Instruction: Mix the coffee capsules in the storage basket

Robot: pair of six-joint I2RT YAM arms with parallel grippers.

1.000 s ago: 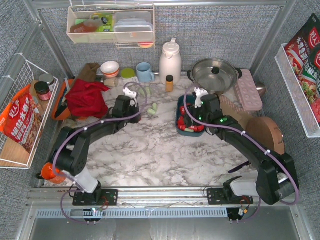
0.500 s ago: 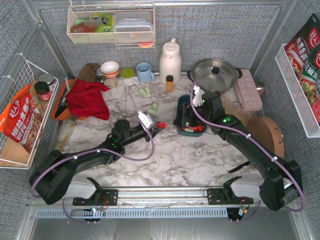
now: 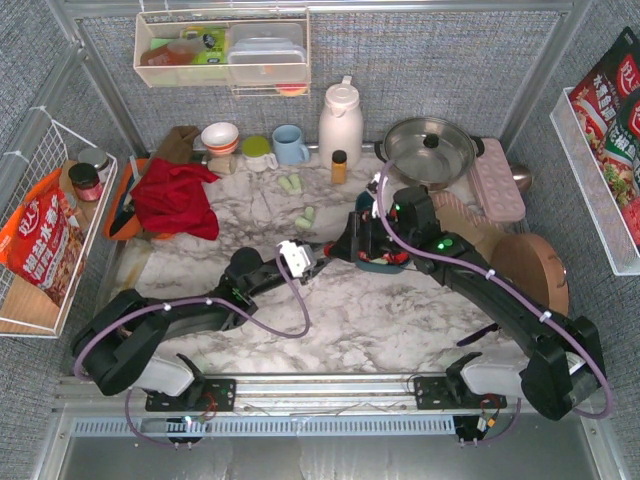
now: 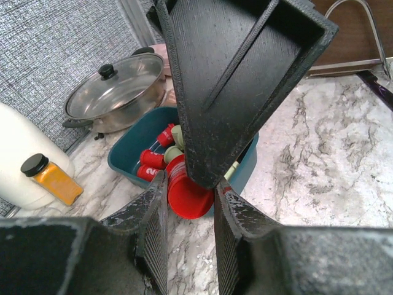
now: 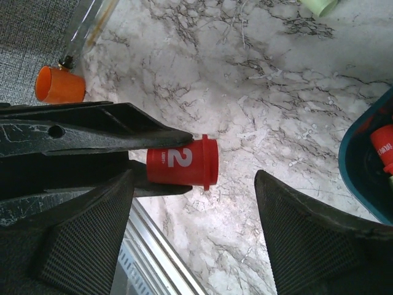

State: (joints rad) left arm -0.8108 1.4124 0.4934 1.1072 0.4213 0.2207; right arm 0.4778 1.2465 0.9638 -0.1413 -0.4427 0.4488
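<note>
Left claw [image 4: 190, 184] raised, pinching red capsule [image 5: 182, 161] just beside teal basket's [image 4: 126, 161] edge, right claw [image 3: 362, 238] spread wide alongside, open marble counter [image 3: 340, 325] nearer the bases

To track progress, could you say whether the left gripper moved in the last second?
Yes: the left gripper, holding a red capsule, swung right over the counter toward the storage basket.

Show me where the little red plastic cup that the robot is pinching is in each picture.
Left wrist: red plastic cup bottom centre, pinched.
Right wrist: cup centre.
Top external: unseen, at left gripper's tip, centre.
Shared: dark teal plastic basket.
</note>
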